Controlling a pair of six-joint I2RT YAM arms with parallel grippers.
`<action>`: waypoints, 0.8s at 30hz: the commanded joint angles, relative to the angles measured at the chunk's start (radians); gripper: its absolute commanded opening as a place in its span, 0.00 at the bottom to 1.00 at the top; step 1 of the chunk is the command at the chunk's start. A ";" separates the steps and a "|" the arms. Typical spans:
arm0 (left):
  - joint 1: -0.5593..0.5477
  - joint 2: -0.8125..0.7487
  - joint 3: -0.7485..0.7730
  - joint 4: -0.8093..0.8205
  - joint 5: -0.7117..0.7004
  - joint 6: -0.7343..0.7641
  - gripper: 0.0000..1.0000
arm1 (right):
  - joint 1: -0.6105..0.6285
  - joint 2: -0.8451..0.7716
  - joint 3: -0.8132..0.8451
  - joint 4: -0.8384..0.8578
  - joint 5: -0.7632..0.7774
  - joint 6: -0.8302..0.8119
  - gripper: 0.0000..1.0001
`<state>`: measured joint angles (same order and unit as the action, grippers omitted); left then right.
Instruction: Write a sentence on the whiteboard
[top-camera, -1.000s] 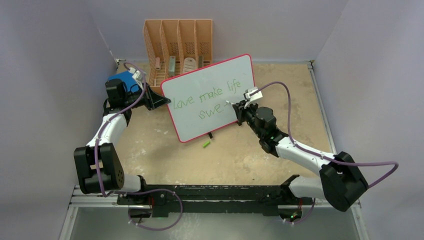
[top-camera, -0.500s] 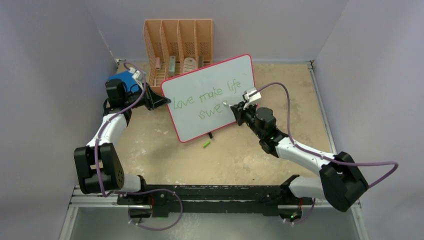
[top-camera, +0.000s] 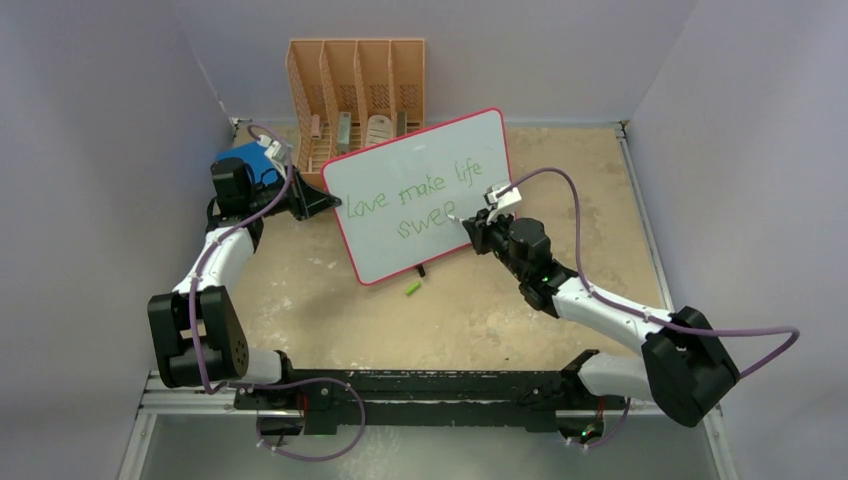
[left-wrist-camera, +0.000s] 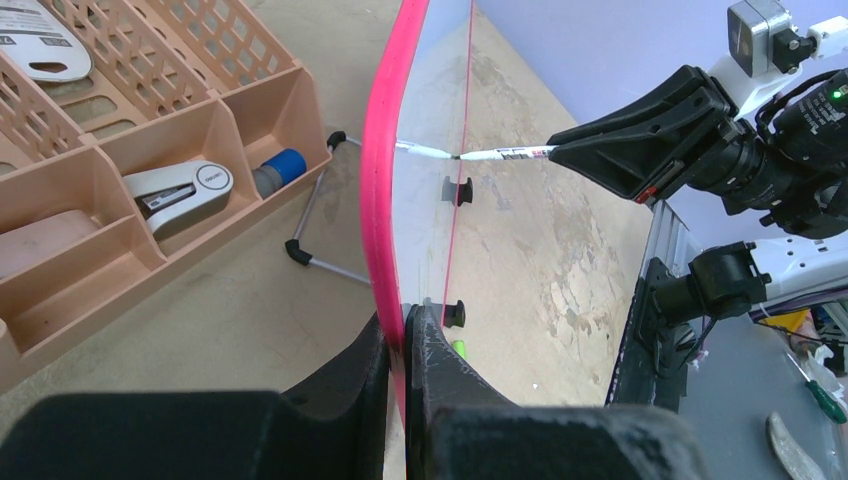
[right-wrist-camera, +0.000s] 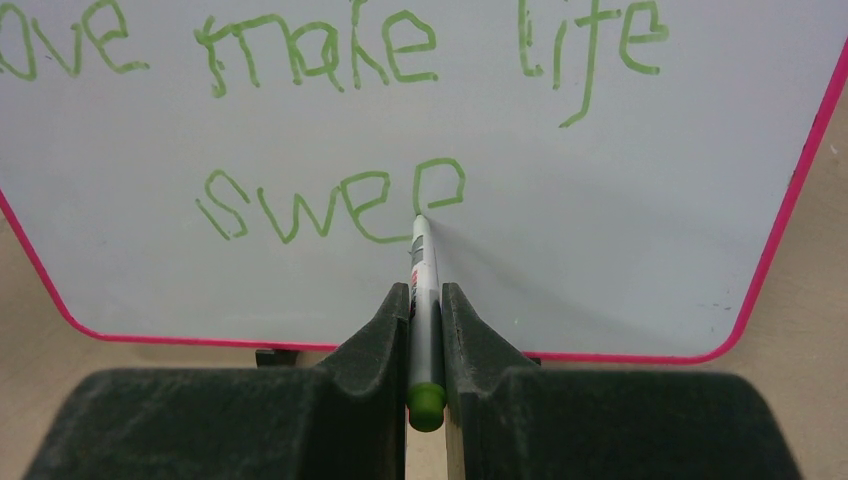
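Right wrist: green marker (right-wrist-camera: 421, 250) tip on the whiteboard (right-wrist-camera: 620, 250)

The right gripper (right-wrist-camera: 425, 300) is clamped on the marker, whose tip touches the last letter of the sentence (right-wrist-camera: 300, 65). The left gripper (left-wrist-camera: 405, 335) pinches the board's left rim. The board stands near the middle of the table's (top-camera: 500, 300) far edge, before an orange organizer (top-camera: 355, 80).

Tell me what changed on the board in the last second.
The right claw, shut on the green marker, drew a second "e" in the sentence's lower line, ending slightly lower. The left claw stays clamped on the whiteboard's rim; the board and desk organizer have not moved.
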<state>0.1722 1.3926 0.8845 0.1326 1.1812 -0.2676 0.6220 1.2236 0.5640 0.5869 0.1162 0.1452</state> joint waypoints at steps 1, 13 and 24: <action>-0.001 -0.032 0.022 0.039 -0.014 0.044 0.00 | 0.002 0.005 -0.001 -0.068 0.061 0.013 0.00; -0.002 -0.032 0.021 0.036 -0.014 0.047 0.00 | 0.001 0.003 -0.007 -0.089 0.135 0.041 0.00; -0.002 -0.032 0.023 0.034 -0.014 0.048 0.00 | 0.001 0.000 -0.008 -0.077 0.212 0.055 0.00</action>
<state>0.1703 1.3926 0.8845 0.1318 1.1793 -0.2676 0.6327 1.2156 0.5640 0.5358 0.2218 0.2020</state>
